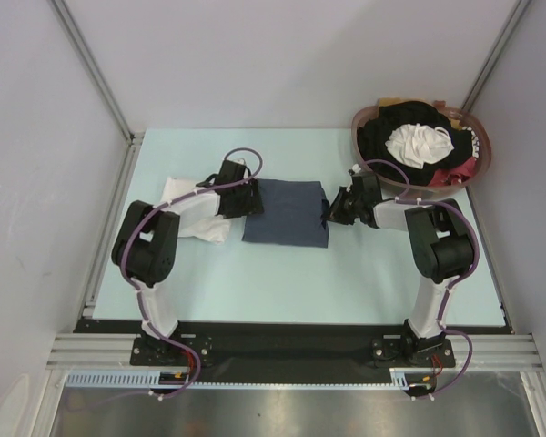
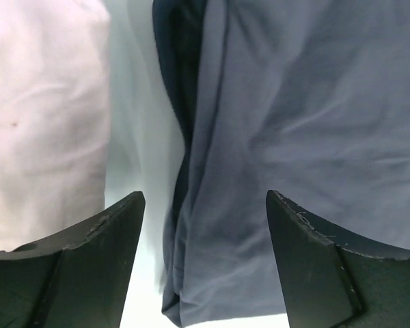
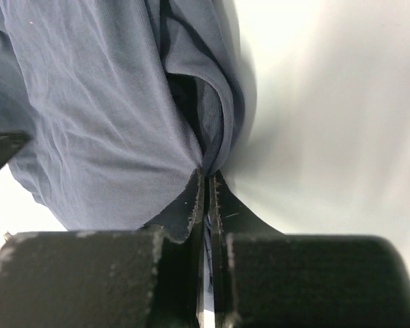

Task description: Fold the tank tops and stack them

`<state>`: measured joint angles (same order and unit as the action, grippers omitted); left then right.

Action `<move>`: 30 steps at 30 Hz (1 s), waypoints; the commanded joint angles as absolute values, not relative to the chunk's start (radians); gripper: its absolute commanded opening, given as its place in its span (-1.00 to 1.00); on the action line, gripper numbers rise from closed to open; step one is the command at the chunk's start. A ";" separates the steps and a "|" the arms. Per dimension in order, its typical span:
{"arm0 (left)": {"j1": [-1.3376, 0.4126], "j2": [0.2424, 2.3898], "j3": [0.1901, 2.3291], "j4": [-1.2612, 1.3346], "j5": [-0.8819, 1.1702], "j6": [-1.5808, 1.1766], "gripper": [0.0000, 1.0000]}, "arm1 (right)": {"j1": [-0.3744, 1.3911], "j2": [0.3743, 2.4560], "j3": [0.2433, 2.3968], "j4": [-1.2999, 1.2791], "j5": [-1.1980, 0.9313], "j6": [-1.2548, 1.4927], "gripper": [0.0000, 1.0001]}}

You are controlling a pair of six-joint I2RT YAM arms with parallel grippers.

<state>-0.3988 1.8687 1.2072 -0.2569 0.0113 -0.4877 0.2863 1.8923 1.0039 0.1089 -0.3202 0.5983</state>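
A pale blue-green table (image 1: 382, 273) between grey walls carries the plain slate grey-blue cloth tank top (image 1: 287, 212), folded into a rectangle at its middle. The right gripper (image 3: 206, 174) is pinched tight on that top's right edge. The left gripper (image 2: 205, 198) hangs over its left edge, fingers spread wide. The white cloth tank top (image 1: 176, 191) lies just beside it to the left, partly under the left arm.
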 commanded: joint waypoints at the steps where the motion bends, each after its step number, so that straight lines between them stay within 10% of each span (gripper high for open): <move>1: -0.403 1.899 1.264 -0.279 0.014 -0.474 0.51 | 0.279 1.856 1.017 0.117 -0.321 0.584 -1.00; 13: -0.397 2.048 1.347 -0.262 0.022 -0.492 -0.29 | 0.284 1.852 1.012 0.133 -0.330 0.578 -1.00; 16: -0.396 2.054 1.354 -0.255 0.020 -0.492 -0.99 | 0.293 1.855 1.023 0.129 -0.318 0.575 -1.00; 26: -0.403 1.996 1.368 -0.282 0.005 -0.463 -0.99 | 0.331 1.802 1.051 0.068 -0.258 0.568 -1.00; 27: -0.403 1.997 1.374 -0.294 0.003 -0.460 -1.00 | 0.331 1.805 1.054 0.064 -0.259 0.571 -0.89; 28: -0.403 2.002 1.379 -0.296 0.005 -0.457 -0.99 | 0.330 1.809 1.052 0.063 -0.262 0.574 -0.29; 30: -0.403 2.016 1.381 -0.295 0.009 -0.456 -0.99 | 0.330 1.812 1.048 0.064 -0.258 0.580 -0.01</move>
<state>-0.4011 2.0209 1.3510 -0.2749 0.0391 -0.4873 0.3256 1.8446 1.0187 0.0769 -0.2775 0.5850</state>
